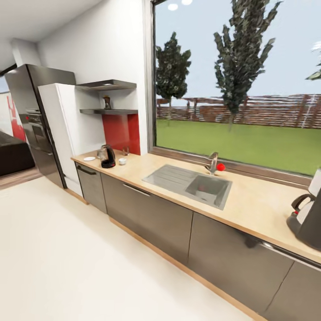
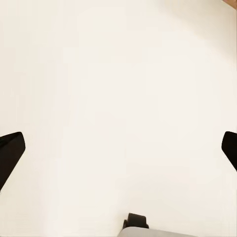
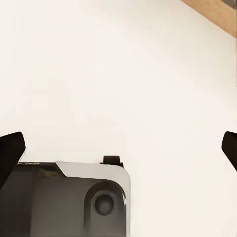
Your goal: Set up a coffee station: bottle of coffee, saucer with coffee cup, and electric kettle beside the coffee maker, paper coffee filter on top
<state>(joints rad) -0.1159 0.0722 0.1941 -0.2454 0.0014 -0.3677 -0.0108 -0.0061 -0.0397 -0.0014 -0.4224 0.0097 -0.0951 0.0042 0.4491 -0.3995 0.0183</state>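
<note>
My left end effector [image 2: 118, 148] hangs with its black fingertips [image 2: 10, 153] spread wide apart over bare cream floor [image 2: 118, 74], nothing between them. My right end effector [image 3: 118, 148] is likewise spread and empty, with the robot's glossy grey base [image 3: 64, 197] under it and a strip of wooden plinth [image 3: 215, 15] at the corner.

From the head camera I see the long light wood-grain table [image 1: 249, 200] over dark grey cabinet fronts, a steel sink [image 1: 189, 183] with a tap sunk in its middle. At the near end stands the tall dark grey coffee maker [image 1: 310, 218], partly cut off by the frame. At the far end sit the rounded glass electric kettle [image 1: 107, 156] with black lid, the small white coffee cup [image 1: 122, 161] just beside it, and the flat white saucer [image 1: 89, 158] on its other side. The small dark bottle of coffee [image 1: 107, 102] stands on the thin dark grey kitchen shelf [image 1: 109, 111] above, by a red splashback [image 1: 121, 131]. A white cupboard and steel fridge [image 1: 26, 116] stand beyond.
</note>
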